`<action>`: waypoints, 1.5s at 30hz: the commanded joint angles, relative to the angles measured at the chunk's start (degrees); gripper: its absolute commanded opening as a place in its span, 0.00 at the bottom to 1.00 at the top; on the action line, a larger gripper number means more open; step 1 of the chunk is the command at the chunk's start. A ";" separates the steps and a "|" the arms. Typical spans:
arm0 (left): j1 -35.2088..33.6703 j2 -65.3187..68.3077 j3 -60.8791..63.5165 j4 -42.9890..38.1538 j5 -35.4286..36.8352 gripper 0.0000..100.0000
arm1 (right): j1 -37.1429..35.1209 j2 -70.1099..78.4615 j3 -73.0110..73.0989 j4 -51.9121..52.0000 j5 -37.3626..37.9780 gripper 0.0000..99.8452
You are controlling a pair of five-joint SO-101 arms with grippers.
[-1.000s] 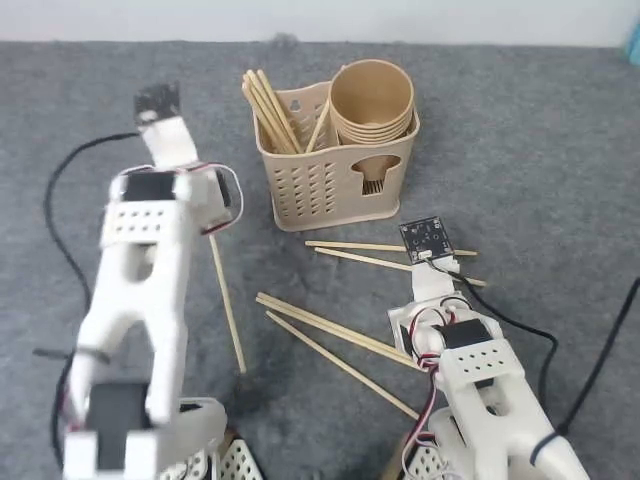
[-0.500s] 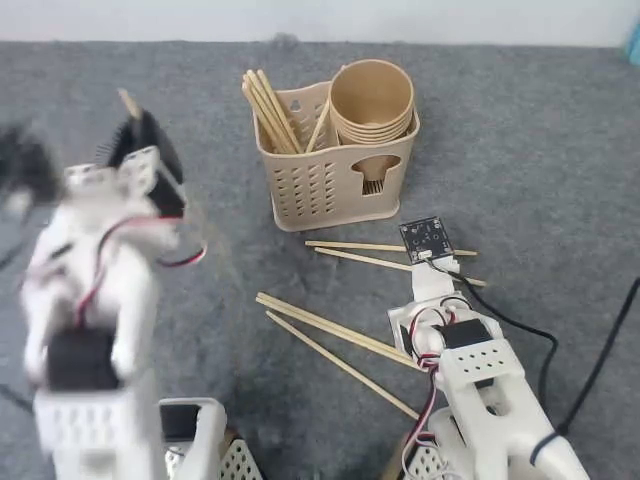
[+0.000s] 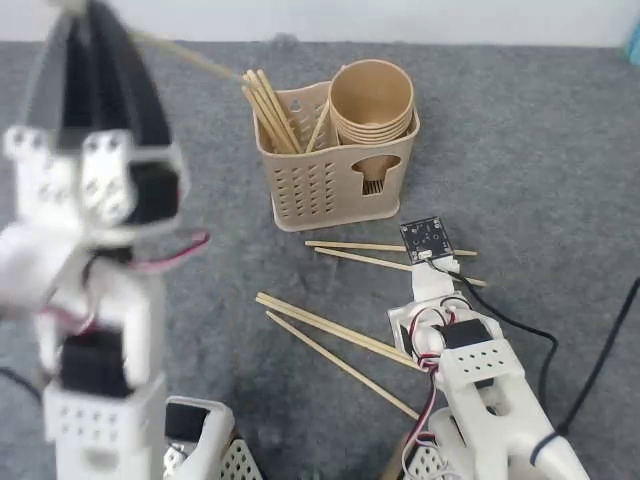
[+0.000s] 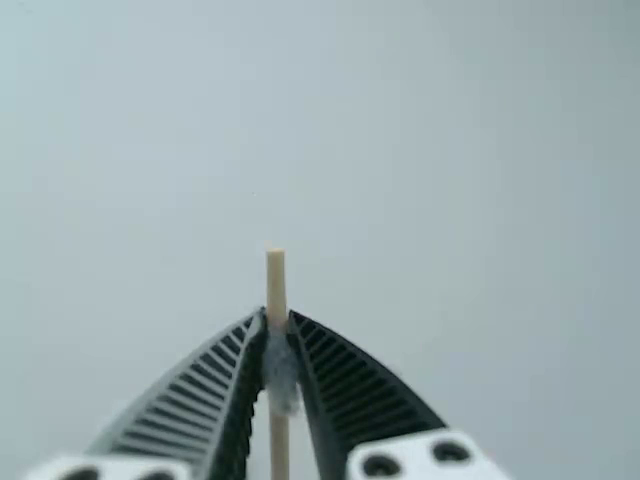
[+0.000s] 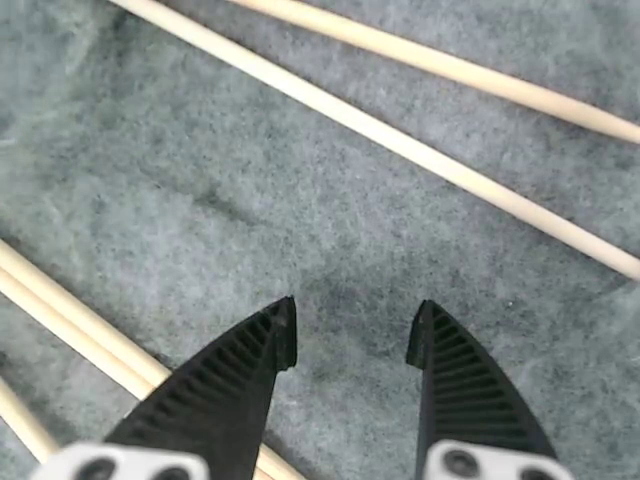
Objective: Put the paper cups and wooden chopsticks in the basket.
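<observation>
High view overlooks the table (image 3: 520,120); right wrist view sits close above it; left's faces blank backdrop (image 4: 450,120).

One basket (image 3: 330,185), one stack of paper cups (image 3: 372,100), five loose chopsticks (image 3: 335,328) on carpet (image 3: 520,150), one chopstick (image 4: 276,275) in left hand (image 4: 277,320)

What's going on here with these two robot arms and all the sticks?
Two arms are tidying things into the basket. The left gripper is shut on one wooden chopstick, held high above the table. The right gripper hangs open just over the grey mat, between loose chopsticks lying there. A stack of paper cups already sits in one basket compartment, more chopsticks in the other.
</observation>
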 commanded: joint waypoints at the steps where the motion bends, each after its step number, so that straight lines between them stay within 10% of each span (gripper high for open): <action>1: 0.53 6.33 -0.22 -2.55 -1.76 0.01 | 0.84 -1.71 0.09 0.13 0.62 0.19; 18: 3.34 21.45 10.86 -13.71 -2.20 0.02 | 2.68 -1.54 -0.35 -0.31 0.70 0.19; 22: 2.55 19.87 10.77 -12.48 -1.76 0.17 | 2.68 -1.54 -0.35 -0.13 0.70 0.19; 27: 2.11 13.36 7.16 2.64 -1.67 0.32 | 2.68 -1.54 -0.35 -0.13 0.70 0.19; 40: -15.12 -5.19 -4.26 53.71 -2.11 0.24 | 2.51 -1.54 -0.18 0.04 0.53 0.19; 45: -21.10 -3.16 8.57 54.24 -1.67 0.24 | 2.33 -1.54 -0.09 0.04 0.44 0.19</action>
